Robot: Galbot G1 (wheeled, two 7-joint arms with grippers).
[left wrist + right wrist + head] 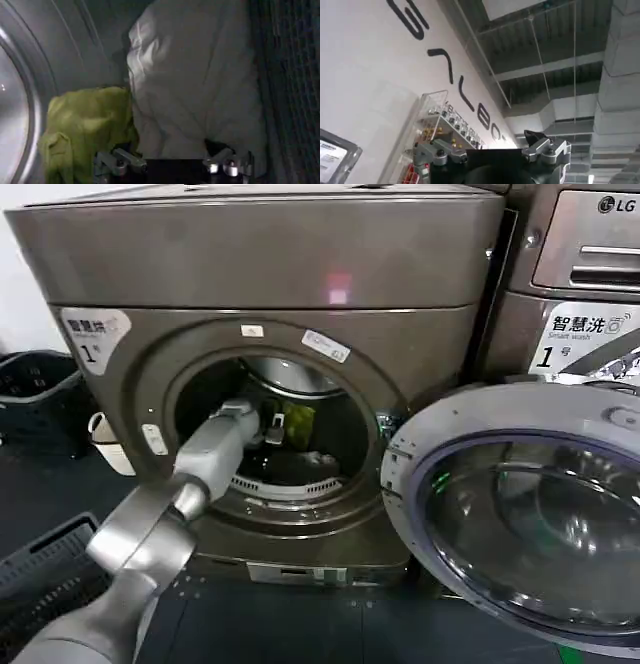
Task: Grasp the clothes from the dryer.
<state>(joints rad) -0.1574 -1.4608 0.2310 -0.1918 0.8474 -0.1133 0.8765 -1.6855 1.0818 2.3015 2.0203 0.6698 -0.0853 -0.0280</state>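
The left gripper (272, 424) is reached through the round mouth of the dryer (260, 374), carried on the left arm that crosses the porthole from the lower left. Its fingers (122, 161) are spread apart, with nothing pinched between them. In the left wrist view the clothes lie straight ahead of the open claw: a lime-green cloth (85, 130) is bunched just beyond one finger, against the drum's curved wall, and a white cloth (195, 90) is draped beside it, touching it, ahead of the other finger. The green piece is judged the nearer, so a short advance toward it is called for before closing. The drum holds both pieces; the glass door (520, 524) is swung open to the right. The right gripper (492, 155) is pointed up toward a ceiling, well apart from the dryer, its fingers spread and empty
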